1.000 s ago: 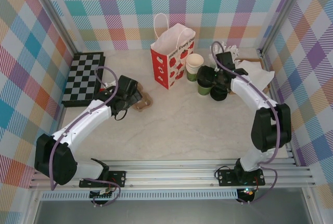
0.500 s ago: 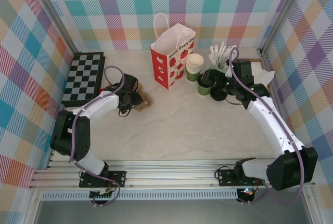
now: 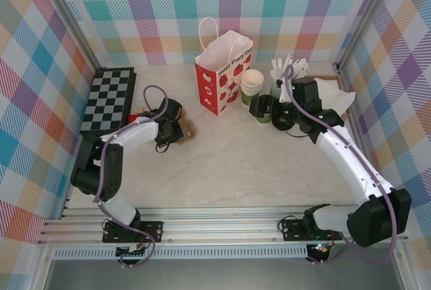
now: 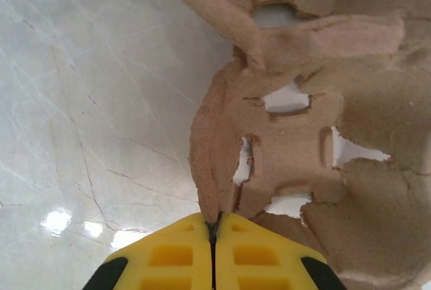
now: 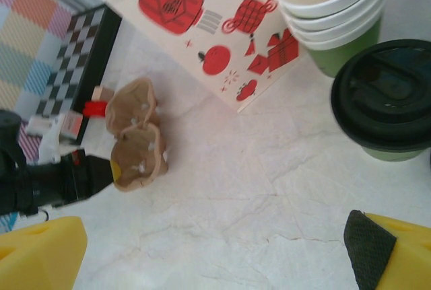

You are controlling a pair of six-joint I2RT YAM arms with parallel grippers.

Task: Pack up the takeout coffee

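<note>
A takeout coffee cup (image 5: 386,96), dark green with a black lid, stands just beyond my right gripper's right finger. In the top view the lidded cup and a loose black lid sit side by side, partly covered by my right gripper (image 3: 276,112). That gripper (image 5: 215,256) is open, with only bare table between its yellow fingers. My left gripper (image 4: 213,226) is shut on the near edge of a brown pulp cup carrier (image 4: 303,135), which lies flat on the table (image 3: 186,130) left of the bag. The left gripper (image 3: 175,130) is low beside it.
A white paper bag with red prints (image 3: 222,78) (image 5: 195,21) stands open at the back. Next to it are a stack of lidless cups (image 3: 252,83) (image 5: 330,7) and a holder of white sticks (image 3: 286,73). A chessboard (image 3: 108,100) lies at the left, napkins (image 3: 331,91) at the right.
My left gripper has closed on the carrier's edge, and it has come down. My right gripper, still open, has shifted slightly left over the coffee cup.
</note>
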